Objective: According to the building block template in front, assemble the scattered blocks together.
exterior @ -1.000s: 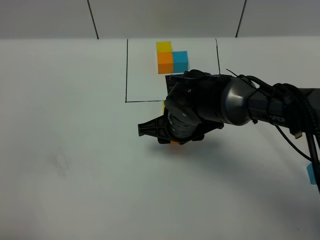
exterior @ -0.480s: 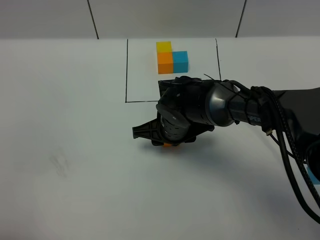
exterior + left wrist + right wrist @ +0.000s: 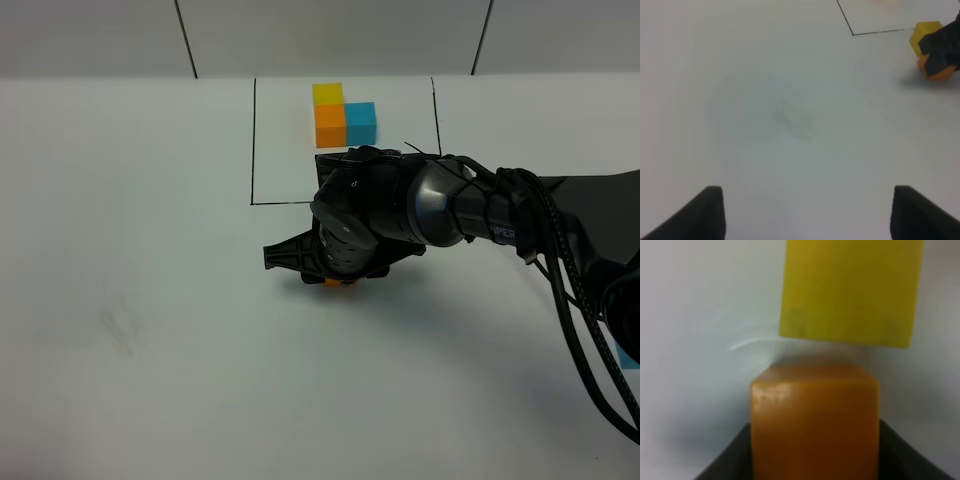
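Observation:
The building block template [image 3: 340, 112], yellow, orange and blue cubes in an L, stands in a black drawn frame at the back. My right gripper [image 3: 335, 276] reaches across the middle, just in front of the frame, and is shut on the scattered orange cube [image 3: 333, 283] [image 3: 815, 420], low over the table. The scattered yellow cube [image 3: 852, 290] [image 3: 926, 36] lies right beside it, hidden under the arm in the high view. The scattered blue cube [image 3: 628, 353] shows at the far right edge. My left gripper [image 3: 810, 215] is open and empty over bare table.
The black frame line [image 3: 253, 140] runs along the template's left side. The right arm's cables [image 3: 560, 290] hang over the table's right part. White table [image 3: 150, 300] lies to the left and in front.
My right gripper has moved a little to the left with the orange cube in it. The template has not moved.

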### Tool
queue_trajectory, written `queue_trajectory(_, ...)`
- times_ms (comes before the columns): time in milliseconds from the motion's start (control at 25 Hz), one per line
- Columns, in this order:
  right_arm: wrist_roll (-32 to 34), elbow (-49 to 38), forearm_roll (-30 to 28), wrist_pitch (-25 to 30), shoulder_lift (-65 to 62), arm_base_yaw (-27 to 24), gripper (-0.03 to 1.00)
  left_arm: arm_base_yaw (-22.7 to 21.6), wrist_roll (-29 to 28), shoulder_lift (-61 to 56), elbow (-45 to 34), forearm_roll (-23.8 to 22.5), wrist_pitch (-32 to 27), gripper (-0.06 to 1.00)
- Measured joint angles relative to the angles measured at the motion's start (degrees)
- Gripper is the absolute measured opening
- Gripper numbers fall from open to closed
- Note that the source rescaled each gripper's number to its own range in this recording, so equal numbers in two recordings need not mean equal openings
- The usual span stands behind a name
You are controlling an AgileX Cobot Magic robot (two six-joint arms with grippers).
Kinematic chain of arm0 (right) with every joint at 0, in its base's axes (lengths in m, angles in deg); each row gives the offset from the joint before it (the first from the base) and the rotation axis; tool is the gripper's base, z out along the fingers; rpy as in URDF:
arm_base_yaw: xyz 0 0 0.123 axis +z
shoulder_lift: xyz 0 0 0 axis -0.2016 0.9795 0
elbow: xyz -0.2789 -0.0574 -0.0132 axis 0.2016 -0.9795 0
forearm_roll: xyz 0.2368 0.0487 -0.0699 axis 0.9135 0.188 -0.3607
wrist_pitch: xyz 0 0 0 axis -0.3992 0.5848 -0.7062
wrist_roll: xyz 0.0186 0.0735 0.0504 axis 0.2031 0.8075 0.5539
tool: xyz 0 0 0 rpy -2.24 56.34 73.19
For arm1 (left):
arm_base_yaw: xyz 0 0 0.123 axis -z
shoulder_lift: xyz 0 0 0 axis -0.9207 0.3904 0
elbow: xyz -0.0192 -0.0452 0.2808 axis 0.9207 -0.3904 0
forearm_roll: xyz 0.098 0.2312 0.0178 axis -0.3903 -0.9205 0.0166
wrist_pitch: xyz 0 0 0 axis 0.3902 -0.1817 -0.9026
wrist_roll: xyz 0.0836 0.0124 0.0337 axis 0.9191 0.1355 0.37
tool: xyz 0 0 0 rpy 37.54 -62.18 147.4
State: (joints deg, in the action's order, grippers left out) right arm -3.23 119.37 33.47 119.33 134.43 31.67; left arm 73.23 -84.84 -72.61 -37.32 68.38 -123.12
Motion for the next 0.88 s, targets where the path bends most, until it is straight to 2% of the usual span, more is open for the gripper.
queue_trajectory(880, 2.0, 0.0, -3.6, -0.2, 0.3, -0.3, 0.03, 0.0, 0.0, 0.0, 0.0, 0.0, 0.0, 0.51)
